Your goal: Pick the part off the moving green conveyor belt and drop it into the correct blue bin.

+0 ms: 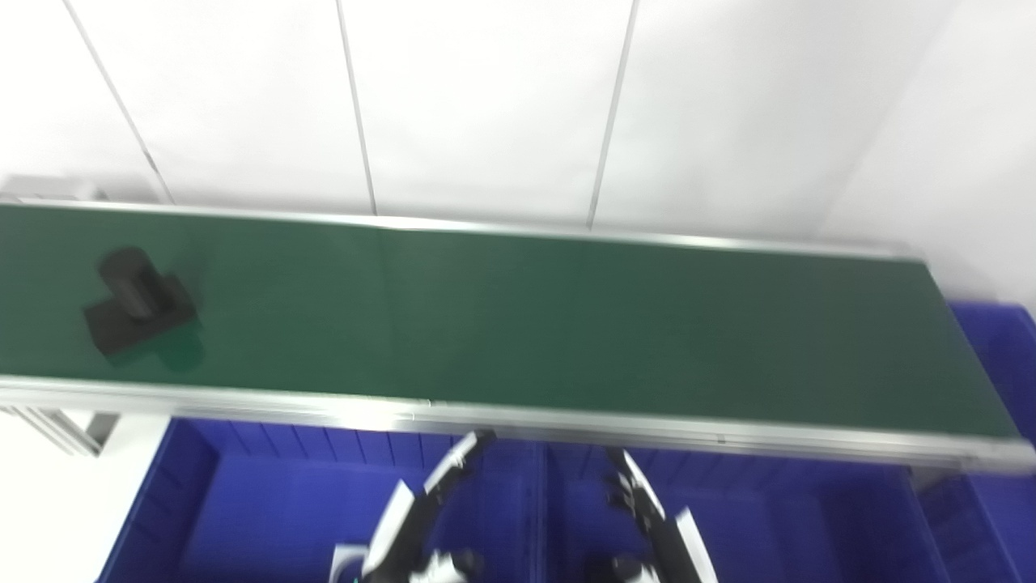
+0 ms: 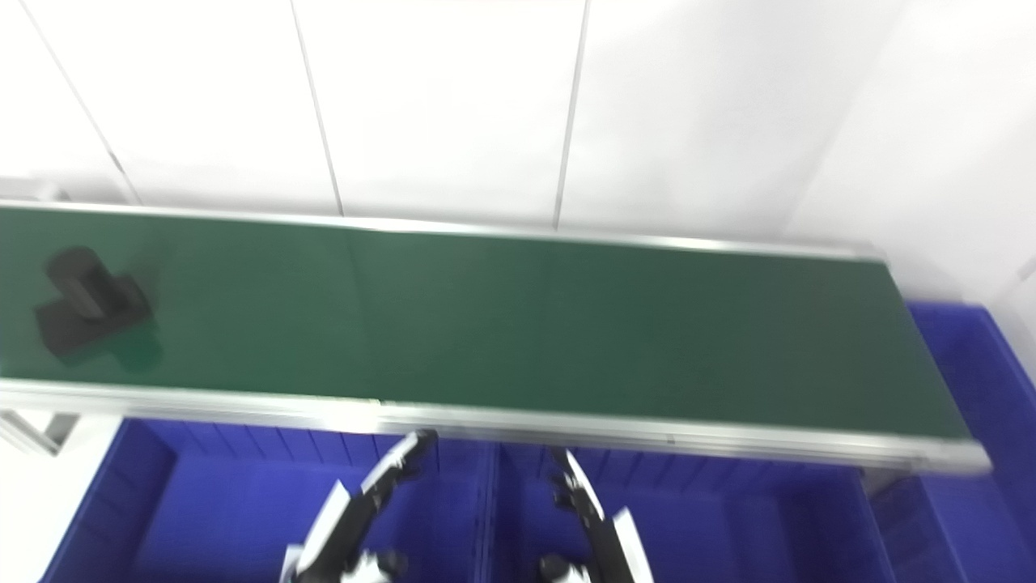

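Green belt: conveyor belt [image 1: 566, 324] runs left-right across both views, silver alu rails front & back, white panelled wall [image 1: 486, 97] behind. Belt surface slopes down a bit toward the right in frame. Pics blurred.

Part: black part [image 1: 137, 304] sits on the belt near its far-left end, closer to the front rail than the back. Looks like a flat plate w/ a short cylinder on top; finer detail lost in blur. Nothing touching it.

Bins: blue bins below the belt's front rail – left bin [image 1: 267, 510], middle bin [image 1: 769, 518], divider wall between them approx under belt centre. Another blue bin [image 1: 999, 356] at the belt's right end, partly cut by frame edge.

Left hand: left hand [image 2: 364, 502] enters at bottom edge, hangs over the left bin just under the front rail. Fingers [image 2: 409, 453] stretched out fwd toward the rail, holding nothing; well apart from the part.

Right hand: right hand [image 2: 595, 518] at bottom edge, near the divider, over the middle bin. Fingers [image 2: 566, 474] extended up toward the rail, apart, w/ nothing in them.

Tabletop: no tabletop surface visible; white floor patch [image 1: 48, 502] at bottom-left corner, next to a belt frame leg [image 1: 73, 427].
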